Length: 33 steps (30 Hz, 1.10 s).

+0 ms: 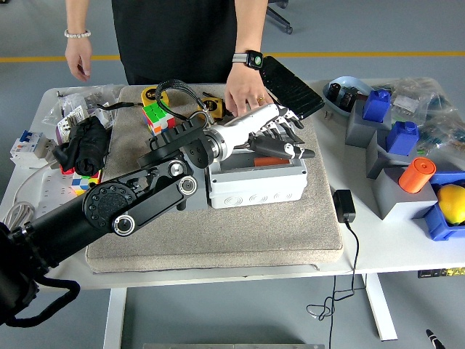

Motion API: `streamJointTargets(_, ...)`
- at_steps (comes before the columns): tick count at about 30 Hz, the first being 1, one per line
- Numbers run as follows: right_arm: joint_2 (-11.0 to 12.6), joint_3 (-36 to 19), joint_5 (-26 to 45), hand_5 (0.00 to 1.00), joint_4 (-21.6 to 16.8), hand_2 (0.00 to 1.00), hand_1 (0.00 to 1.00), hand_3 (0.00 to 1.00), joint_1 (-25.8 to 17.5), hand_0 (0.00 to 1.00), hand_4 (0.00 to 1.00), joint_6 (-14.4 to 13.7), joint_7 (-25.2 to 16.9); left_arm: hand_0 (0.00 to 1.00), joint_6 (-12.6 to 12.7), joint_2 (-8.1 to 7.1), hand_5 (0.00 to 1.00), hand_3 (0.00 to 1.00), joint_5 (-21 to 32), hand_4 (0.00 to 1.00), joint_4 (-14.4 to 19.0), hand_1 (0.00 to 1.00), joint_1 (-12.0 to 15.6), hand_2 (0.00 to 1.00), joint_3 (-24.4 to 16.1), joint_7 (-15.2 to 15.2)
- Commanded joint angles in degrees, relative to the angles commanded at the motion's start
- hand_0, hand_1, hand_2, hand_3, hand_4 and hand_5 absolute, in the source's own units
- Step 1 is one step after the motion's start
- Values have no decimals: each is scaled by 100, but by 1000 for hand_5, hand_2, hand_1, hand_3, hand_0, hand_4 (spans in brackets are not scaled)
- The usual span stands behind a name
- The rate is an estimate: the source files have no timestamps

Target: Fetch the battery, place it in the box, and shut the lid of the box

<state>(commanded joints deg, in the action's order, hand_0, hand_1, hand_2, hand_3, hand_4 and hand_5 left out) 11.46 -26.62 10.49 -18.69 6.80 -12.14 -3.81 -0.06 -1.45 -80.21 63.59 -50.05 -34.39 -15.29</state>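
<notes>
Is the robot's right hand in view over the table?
No. Only the left hand shows, reaching over the gray box from the left; no arm enters from the right.

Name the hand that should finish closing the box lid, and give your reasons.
Left. The left hand already lies on the lid of the grey box, pressing it down over the orange battery seen in the gap. The right arm is out of view. A person's hand rests just behind the box.

Left arm (123, 207): black, round screw-ringed joints, white wrist, looped black cable; robot hand (280, 142) black-and-white.
</notes>
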Motion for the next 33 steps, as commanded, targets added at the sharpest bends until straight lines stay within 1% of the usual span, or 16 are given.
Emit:
streamJointTargets(4, -1, -1, 1, 599, 0, 637, 651, 580, 0, 716, 984, -1, -2, 326, 4, 19, 583, 699, 68, 998, -85, 540, 11, 630, 87, 26)
streamJointTargets(9, 0, 9, -1, 599, 1, 637, 651, 580, -4, 716, 984, -2, 0, 326, 3, 14, 583, 699, 119, 998, -51, 540, 55, 630, 95, 39)
streamJointTargets(12, -2, -4, -12, 599, -3, 638, 651, 580, -6, 716, 984, -7, -5, 326, 19, -11, 581, 692, 154, 998, 56, 541, 143, 630, -18, 51)
streamJointTargets(15, -5, 1, -9, 599, 0, 638, 651, 580, -11, 716, 984, -7, -6, 326, 165, -63, 581, 692, 283, 998, 204, 541, 285, 630, -257, 197)
streamJointTargets(16, -6, 5, -9, 599, 1, 637, 653, 580, -14, 716, 983, -7, -7, 360, 275, -99, 574, 684, 394, 998, 283, 565, 370, 629, -392, 317)
streamJointTargets(18, -7, 7, -7, 599, 2, 637, 653, 580, -16, 716, 983, -7, -7, 360, 385, -141, 574, 684, 519, 998, 369, 565, 469, 629, -569, 471)
streamJointTargets(20, -10, 2, -7, 599, 3, 637, 653, 580, -15, 716, 983, -6, -8, 360, 518, -207, 574, 684, 725, 998, 490, 565, 629, 629, -819, 687)
streamJointTargets(21, -14, -1, -4, 599, 6, 637, 653, 580, -16, 716, 983, -5, -8, 360, 605, -244, 574, 684, 866, 998, 558, 565, 748, 629, -987, 823)
streamJointTargets(22, -17, -4, -4, 599, 7, 637, 651, 580, -17, 716, 983, -4, -7, 409, 663, -269, 559, 679, 964, 998, 598, 604, 825, 626, -1114, 909)
streamJointTargets(25, -22, -14, -7, 599, 11, 637, 651, 580, -23, 716, 983, -1, -6, 409, 838, -382, 559, 679, 1338, 998, 736, 604, 1153, 626, -1619, 1180)
streamJointTargets(27, -25, -22, -6, 599, 13, 637, 651, 580, -28, 716, 983, 4, -5, 409, 863, -463, 559, 679, 1593, 998, 788, 604, 1345, 626, -1940, 1292)
streamJointTargets(28, -25, -23, -3, 599, 15, 637, 653, 580, -31, 716, 984, 7, -4, 467, 860, -502, 547, 675, 1724, 998, 804, 629, 1438, 627, -2122, 1328)
streamJointTargets(30, -26, -12, 15, 599, 25, 637, 653, 580, -35, 716, 984, 15, -1, 467, 844, -578, 547, 675, 1875, 998, 814, 629, 1608, 627, -2466, 1362)
streamJointTargets(33, -27, 18, 56, 599, 42, 637, 653, 580, -37, 716, 984, 32, 5, 467, 788, -675, 547, 675, 2089, 998, 763, 629, 1814, 627, -2979, 1337)
